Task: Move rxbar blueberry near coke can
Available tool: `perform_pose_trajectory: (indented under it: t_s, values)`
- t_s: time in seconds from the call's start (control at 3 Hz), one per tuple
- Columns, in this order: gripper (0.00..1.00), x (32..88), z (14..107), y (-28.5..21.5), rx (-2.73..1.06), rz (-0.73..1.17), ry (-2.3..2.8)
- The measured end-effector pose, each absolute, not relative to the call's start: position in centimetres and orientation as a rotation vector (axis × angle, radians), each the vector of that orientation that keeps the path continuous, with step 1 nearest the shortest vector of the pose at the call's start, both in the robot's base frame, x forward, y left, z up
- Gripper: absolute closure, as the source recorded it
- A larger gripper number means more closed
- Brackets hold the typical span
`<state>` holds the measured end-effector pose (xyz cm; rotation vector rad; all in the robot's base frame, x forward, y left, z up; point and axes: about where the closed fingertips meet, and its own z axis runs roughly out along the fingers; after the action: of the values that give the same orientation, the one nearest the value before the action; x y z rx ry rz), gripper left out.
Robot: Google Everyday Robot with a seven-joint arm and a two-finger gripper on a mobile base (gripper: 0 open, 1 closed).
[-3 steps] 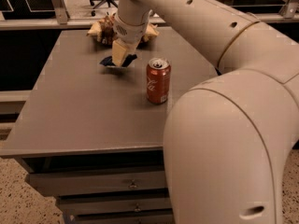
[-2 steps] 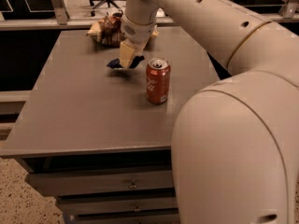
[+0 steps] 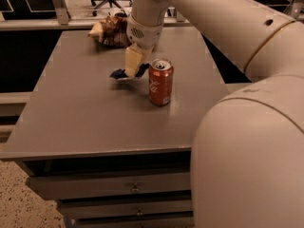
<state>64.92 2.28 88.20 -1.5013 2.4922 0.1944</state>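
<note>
The cream-coloured gripper (image 3: pixel 134 68) sits just left of the coke can (image 3: pixel 160 82), pinching the dark-blue rxbar blueberry (image 3: pixel 118 73), whose wrapper shows a pale edge. The can is red with white script and a silver top. The table (image 3: pixel 71 118) is plain matt grey, the arm (image 3: pixel 223 18) off-white, the crinkled snack bag (image 3: pixel 111 30) brown and cream, and the floor (image 3: pixel 19 198) pale and speckled
</note>
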Motion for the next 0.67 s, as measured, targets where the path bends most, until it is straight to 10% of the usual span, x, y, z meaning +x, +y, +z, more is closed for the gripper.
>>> perform_pose_trajectory:
  t_s: [0.67]
  values:
    - [1.00,61.9,88.0,2.9,-1.634,0.234,2.474]
